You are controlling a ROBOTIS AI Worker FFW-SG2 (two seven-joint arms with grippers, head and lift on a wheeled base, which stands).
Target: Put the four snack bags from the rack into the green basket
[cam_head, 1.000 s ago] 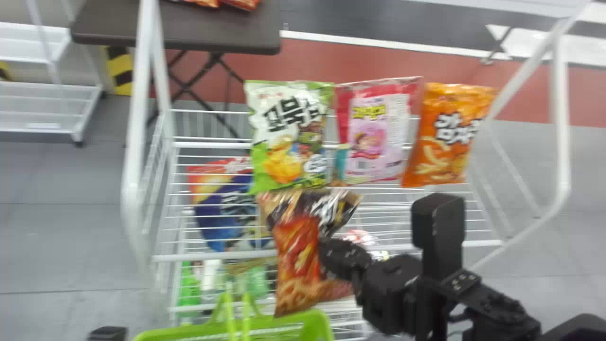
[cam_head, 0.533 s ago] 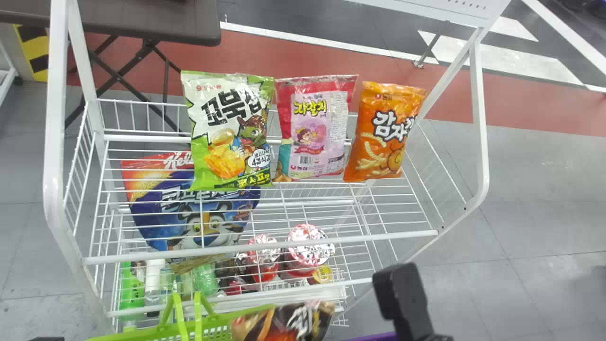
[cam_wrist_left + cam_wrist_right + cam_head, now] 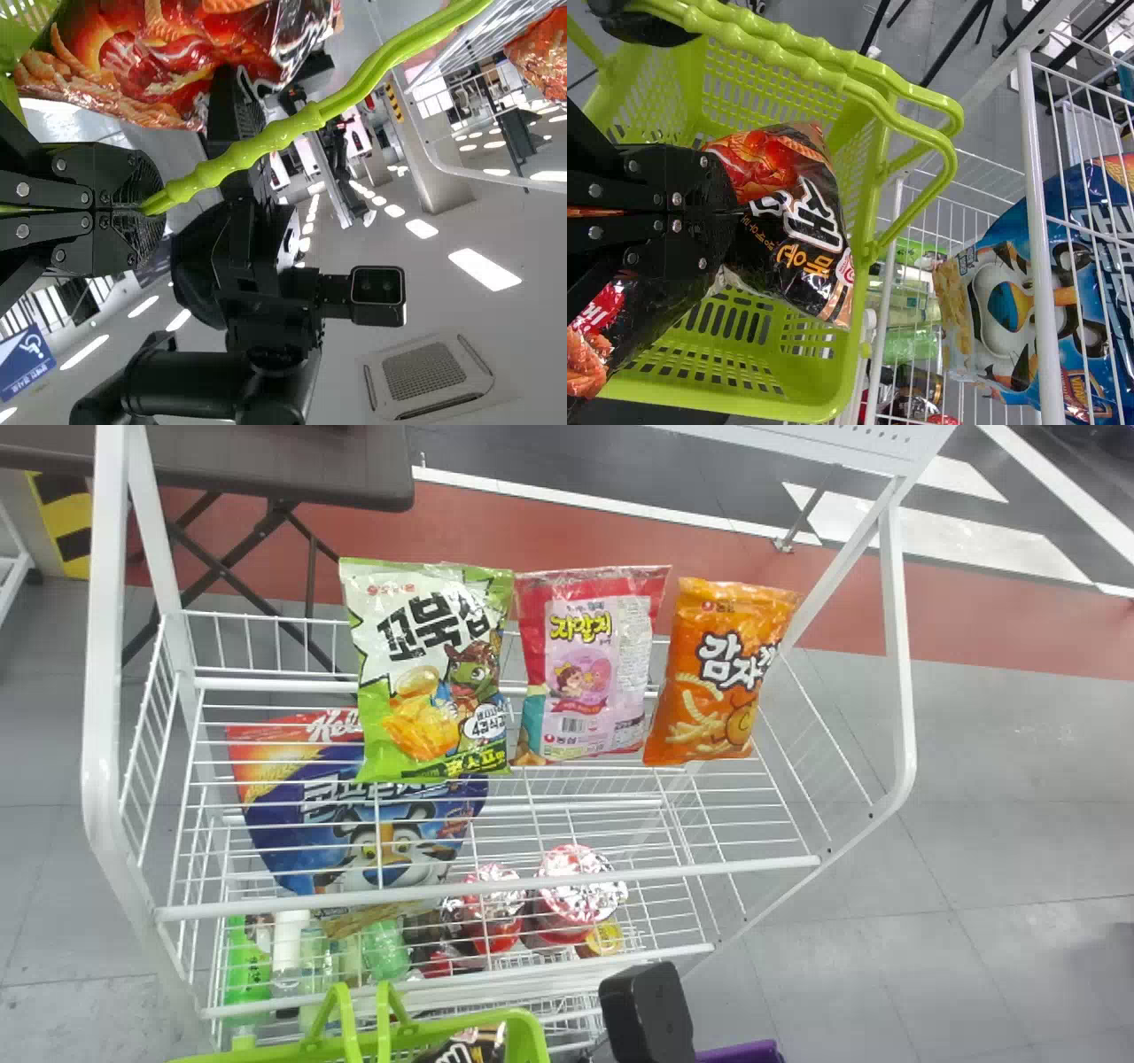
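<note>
Grey floor (image 3: pixel 974 824) surrounds the white rack (image 3: pixel 487 889), where three bags (image 3: pixel 589 664) stand. Your right gripper (image 3: pixel 735 211) pinches a black bag (image 3: pixel 806 226) at the green basket's (image 3: pixel 780 405) mouth; your left gripper (image 3: pixel 151 210) clasps its handle (image 3: pixel 257 146). Placing seems underway: lower, then release.

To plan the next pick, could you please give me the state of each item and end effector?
Left end effector: shut on the basket's handle.
Right end effector: shut on the black snack bag.
Green basket: handles raised.
Black snack bag: gripped, at the basket's opening.
Green-and-white, pink and orange snack bags: propped up on the rack.
</note>
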